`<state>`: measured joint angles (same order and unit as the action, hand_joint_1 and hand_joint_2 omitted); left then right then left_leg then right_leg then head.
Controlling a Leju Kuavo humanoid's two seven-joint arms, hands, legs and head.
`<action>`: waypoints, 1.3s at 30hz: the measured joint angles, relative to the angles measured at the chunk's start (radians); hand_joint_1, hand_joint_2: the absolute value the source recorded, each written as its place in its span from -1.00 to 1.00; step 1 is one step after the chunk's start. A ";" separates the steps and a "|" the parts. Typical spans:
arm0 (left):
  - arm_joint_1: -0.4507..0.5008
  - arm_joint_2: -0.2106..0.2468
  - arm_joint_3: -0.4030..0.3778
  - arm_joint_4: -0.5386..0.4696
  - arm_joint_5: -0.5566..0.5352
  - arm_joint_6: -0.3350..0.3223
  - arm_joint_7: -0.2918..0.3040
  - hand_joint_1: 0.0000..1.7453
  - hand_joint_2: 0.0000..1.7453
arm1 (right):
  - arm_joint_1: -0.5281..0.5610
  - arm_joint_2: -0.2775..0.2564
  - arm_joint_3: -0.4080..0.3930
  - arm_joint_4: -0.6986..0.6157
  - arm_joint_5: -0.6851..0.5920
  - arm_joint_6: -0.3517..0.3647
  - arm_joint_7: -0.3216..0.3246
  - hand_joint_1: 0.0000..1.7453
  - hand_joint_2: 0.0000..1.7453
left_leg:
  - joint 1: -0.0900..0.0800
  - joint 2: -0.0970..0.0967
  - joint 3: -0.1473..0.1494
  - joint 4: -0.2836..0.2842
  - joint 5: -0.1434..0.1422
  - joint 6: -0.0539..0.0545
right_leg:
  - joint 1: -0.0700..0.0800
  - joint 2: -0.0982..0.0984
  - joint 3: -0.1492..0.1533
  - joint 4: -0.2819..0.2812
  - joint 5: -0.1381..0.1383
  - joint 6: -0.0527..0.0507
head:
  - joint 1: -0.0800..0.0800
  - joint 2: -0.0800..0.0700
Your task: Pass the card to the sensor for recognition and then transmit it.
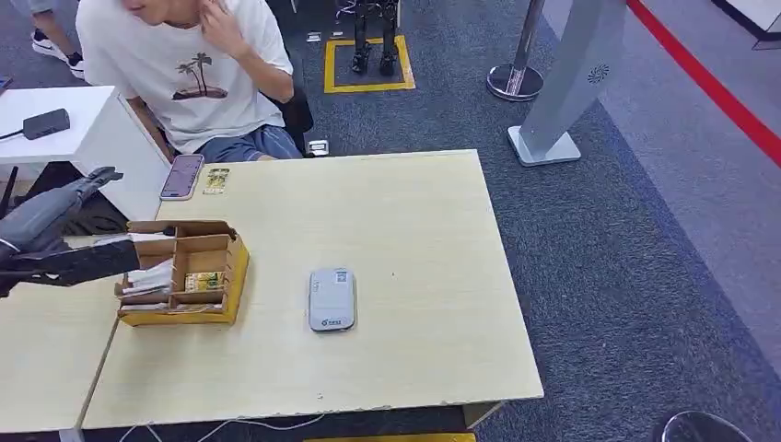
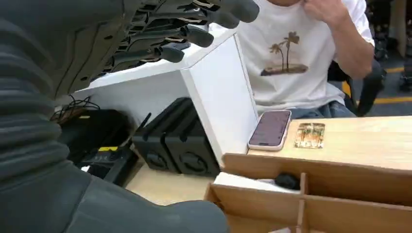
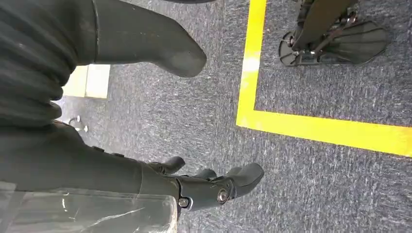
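1. Your landmark is the cardboard organizer box (image 1: 198,267), on the wooden tabletop (image 1: 405,239) toward the robot's left.
2. Left hand (image 1: 87,189) hovers just off the box's outer side, level with its back corner; fingers (image 2: 194,35) are straight and spread, holding nothing.
3. Right hand (image 3: 214,187) hangs over the grey carpet (image 3: 311,184) beside a yellow floor line (image 3: 316,128); fingers are loosely curled, apart from the thumb, nothing in them.
4. A card (image 1: 203,281) lies in a box compartment, next to those with white papers.
5. The sensor (image 1: 332,298), a grey flat unit, lies right of the box, apart from it.
6. Beyond the box, at the tabletop's far edge, lie a phone (image 1: 181,176) and a second card (image 1: 216,180), in front of a seated person (image 1: 198,69).
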<state>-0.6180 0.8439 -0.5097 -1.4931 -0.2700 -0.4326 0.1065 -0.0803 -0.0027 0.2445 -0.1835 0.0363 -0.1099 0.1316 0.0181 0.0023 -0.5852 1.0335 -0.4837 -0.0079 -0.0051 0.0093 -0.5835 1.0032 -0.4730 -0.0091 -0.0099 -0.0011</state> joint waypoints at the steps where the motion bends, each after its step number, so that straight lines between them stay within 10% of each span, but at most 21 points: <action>1: -0.001 0.019 -0.002 -0.008 0.014 -0.006 0.003 -1.00 1.00 | 0.000 0.000 -0.001 0.000 0.003 0.000 0.002 -1.00 1.00 | 0.000 0.000 0.000 0.000 0.000 0.000 | 0.000 0.000 0.000 0.000 0.000 0.000 | 0.000 0.000; 15: 0.226 0.145 0.013 -0.060 -0.093 0.184 0.001 -1.00 1.00 | -0.001 0.000 -0.011 0.000 0.003 -0.001 0.005 -1.00 1.00 | 0.000 0.000 0.000 0.000 0.000 0.000 | 0.000 0.000 0.000 0.000 0.000 0.000 | 0.000 0.000; 23: 0.401 0.066 0.109 -0.069 -0.329 0.262 -0.017 -1.00 1.00 | -0.001 0.000 -0.033 0.000 0.021 -0.004 0.001 -1.00 1.00 | 0.000 0.000 0.000 0.000 0.000 0.000 | 0.000 0.000 0.000 0.000 0.000 0.000 | 0.000 0.000; 39: 0.473 -0.013 0.152 -0.070 -0.357 0.279 -0.017 -1.00 1.00 | -0.001 0.000 -0.034 0.000 0.033 -0.005 0.005 -1.00 1.00 | 0.000 -0.001 0.000 0.000 0.000 0.000 | 0.000 -0.001 0.001 0.000 0.000 0.000 | 0.000 0.000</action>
<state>-0.1452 0.8305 -0.3574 -1.5633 -0.6268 -0.1541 0.0893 -0.0808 -0.0031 0.2106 -0.1839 0.0694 -0.1148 0.1362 0.0179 0.0016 -0.5852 1.0335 -0.4841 -0.0081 -0.0055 0.0085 -0.5830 1.0031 -0.4732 -0.0090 -0.0095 -0.0011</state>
